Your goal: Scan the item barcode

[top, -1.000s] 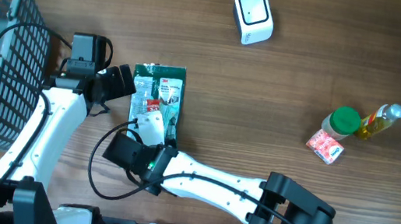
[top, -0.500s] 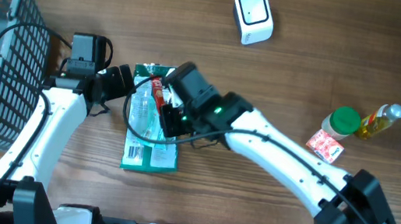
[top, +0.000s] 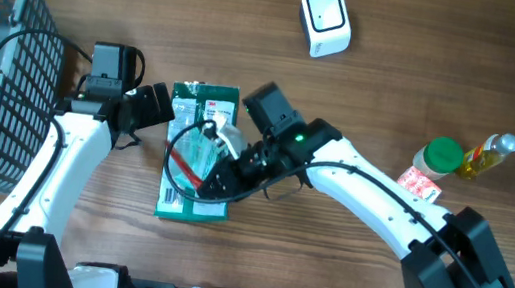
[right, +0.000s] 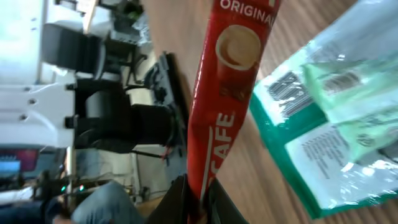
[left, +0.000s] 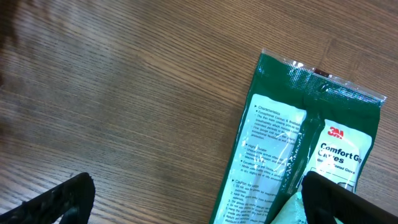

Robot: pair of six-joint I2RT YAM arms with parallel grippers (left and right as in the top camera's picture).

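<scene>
The biggest risk, I think, is that the sachet (right: pixel 227 81), pinched only at one end by the nearly closed right gripper (right: pixel 196 193), could swing or slip on the way to the scanner (top: pixel 325 20) at the upper middle; a smaller risk is that its barcode faces away. The sachet is held over the green pack (top: pixel 192 195) at centre left, a thin red stick with a cup picture, no barcode visible. The left gripper (top: pixel 155 105) stands wide open and empty beside the pack.

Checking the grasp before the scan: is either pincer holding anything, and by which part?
Right pincer pinches the red coffee sachet by one end, the rest sticking out free. Left pincer is open, holding nothing.
</scene>
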